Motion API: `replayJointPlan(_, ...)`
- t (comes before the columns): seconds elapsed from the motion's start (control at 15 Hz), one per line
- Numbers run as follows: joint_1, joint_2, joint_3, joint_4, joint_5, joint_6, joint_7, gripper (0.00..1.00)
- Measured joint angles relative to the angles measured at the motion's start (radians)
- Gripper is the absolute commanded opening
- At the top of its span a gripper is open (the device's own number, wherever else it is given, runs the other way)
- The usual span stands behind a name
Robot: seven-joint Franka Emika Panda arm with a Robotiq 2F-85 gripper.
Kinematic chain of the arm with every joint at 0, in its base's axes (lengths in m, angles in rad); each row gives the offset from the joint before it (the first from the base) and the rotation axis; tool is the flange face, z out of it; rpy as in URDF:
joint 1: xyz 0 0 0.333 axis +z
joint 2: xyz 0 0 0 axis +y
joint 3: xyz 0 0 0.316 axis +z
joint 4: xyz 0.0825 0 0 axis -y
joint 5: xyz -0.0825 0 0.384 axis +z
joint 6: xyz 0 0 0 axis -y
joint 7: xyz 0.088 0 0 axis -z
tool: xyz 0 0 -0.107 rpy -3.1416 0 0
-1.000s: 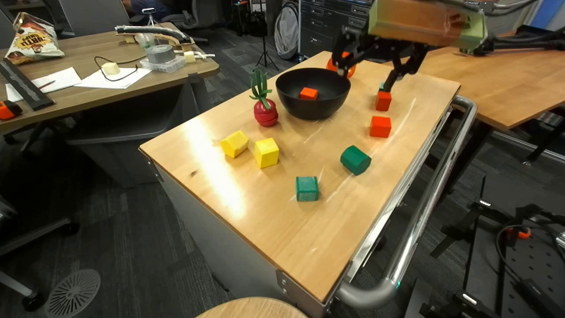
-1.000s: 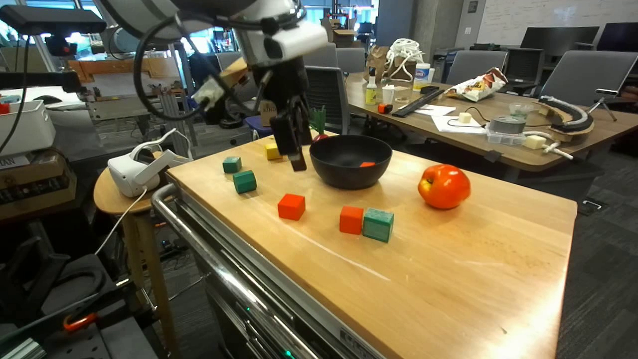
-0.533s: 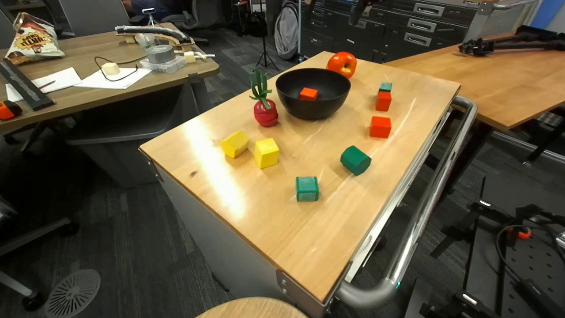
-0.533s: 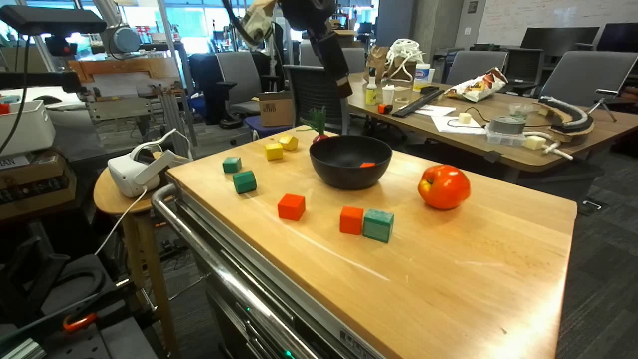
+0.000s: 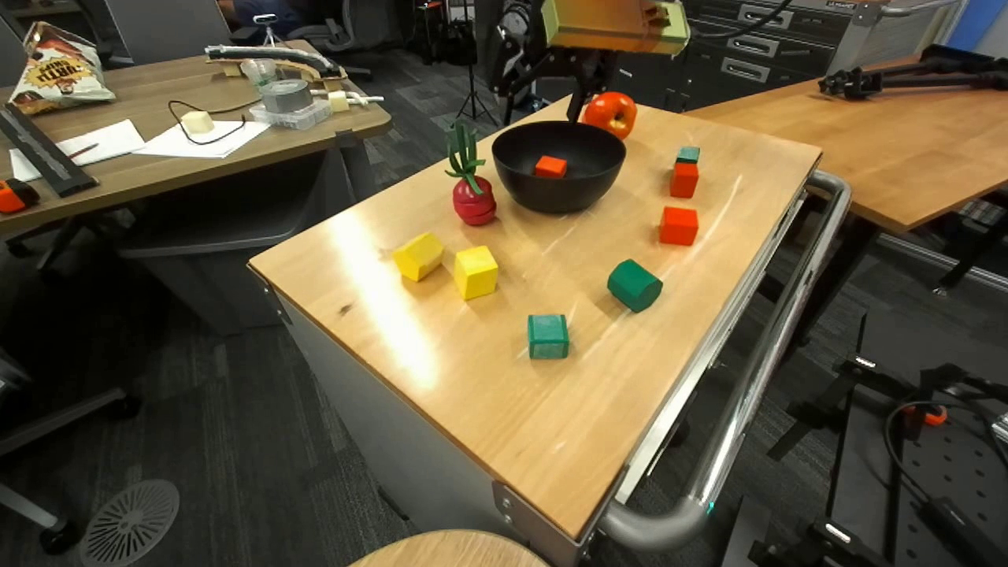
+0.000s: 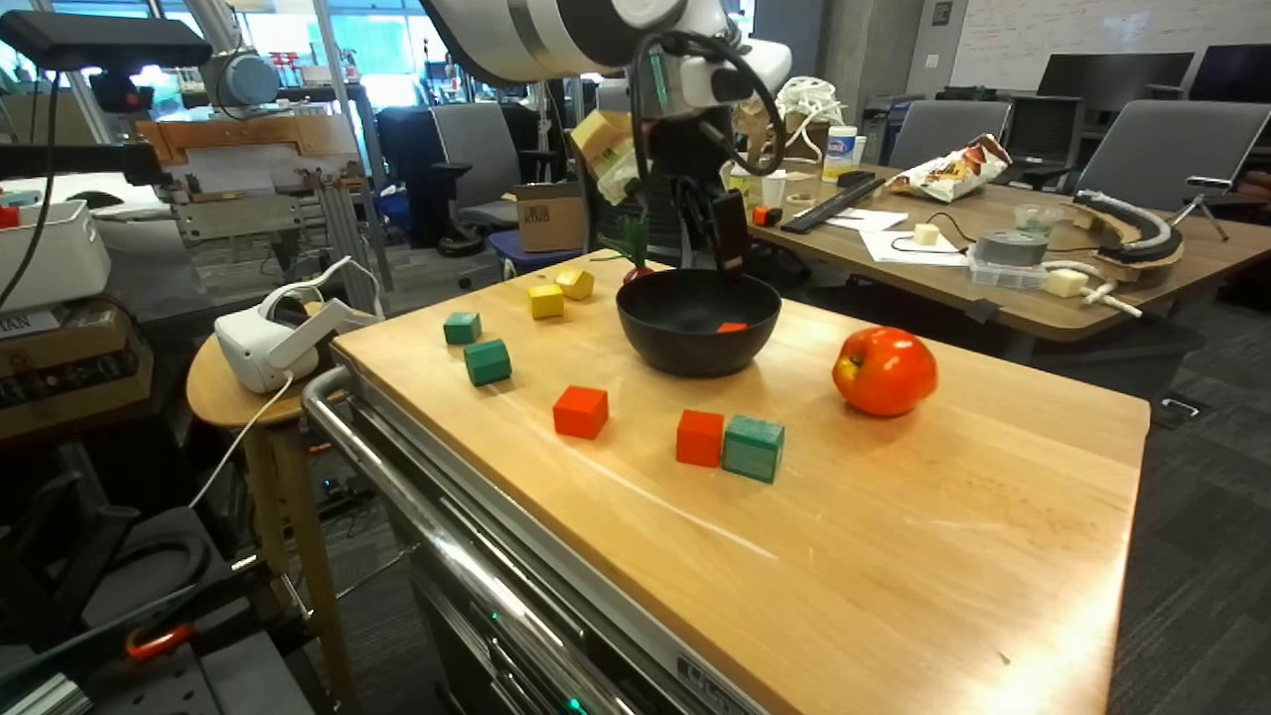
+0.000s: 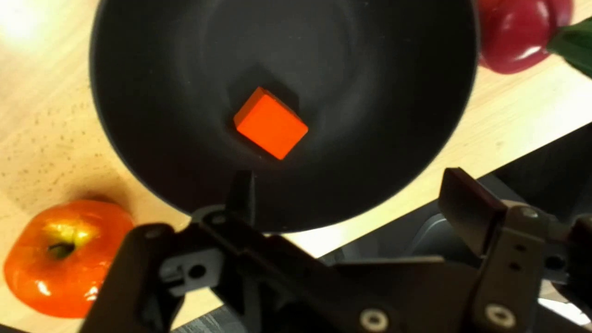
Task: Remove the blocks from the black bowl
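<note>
My gripper stands spread wide, holding nothing; in the wrist view the orange-red block lies in the black bowl, clear of me, beyond my left fingertip. That view cuts off the bowl's far side, and in an exterior view its near wall hides most of the block.
</note>
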Motion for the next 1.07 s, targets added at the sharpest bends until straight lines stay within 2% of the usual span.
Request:
replayJointPlan(0.2, 0.017, 0.074, -0.041, 0.042, 0.0, 0.0, -0.011, 1.0)
replayJointPlan(0.8, 0.056, 0.109, -0.097, 0.031, 0.001, 0.0, -0.008, 0.99)
replayJointPlan(0.93, 0.059, 0.124, -0.105, 0.031, 0.004, 0.001, -0.007, 0.74)
replayJointPlan(1.0, 0.059, 0.13, -0.106, 0.032, 0.011, 0.001, -0.007, 0.7)
replayJointPlan(1.07, 0.059, 0.134, -0.106, 0.032, 0.02, 0.001, -0.007, 0.6)
